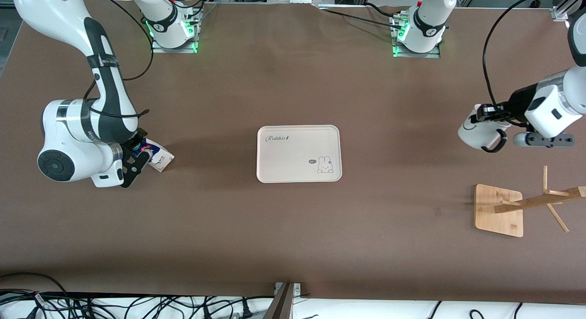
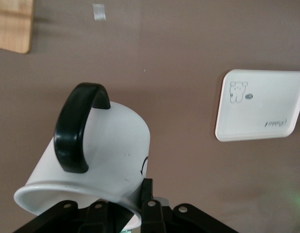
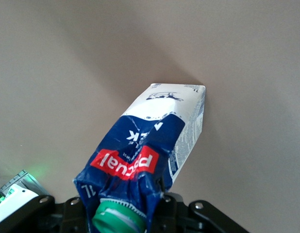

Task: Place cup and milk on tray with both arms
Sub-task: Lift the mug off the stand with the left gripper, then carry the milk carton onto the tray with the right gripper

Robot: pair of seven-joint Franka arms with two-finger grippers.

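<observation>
Milk lies tilted on the surface at the right arm's end, right end effector clamped on its crushed top. Left end effector grips the cup aloft (tray empty). Pickup stage; next, carry both trayward.

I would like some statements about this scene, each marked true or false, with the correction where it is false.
1. The left gripper has its jaws shut on the white mug. True.
2. The mug already stands on the tray. False: nothing lies on the cream tray, and the mug is held over the table toward the left arm's end.
3. The right gripper grips the milk carton at its capped top. True.
4. The carton's cap is red. False: the cap is green; only the lettering band is red.
5. The bamboo stand is farther from the front camera than the tray. False: it is nearer.
</observation>
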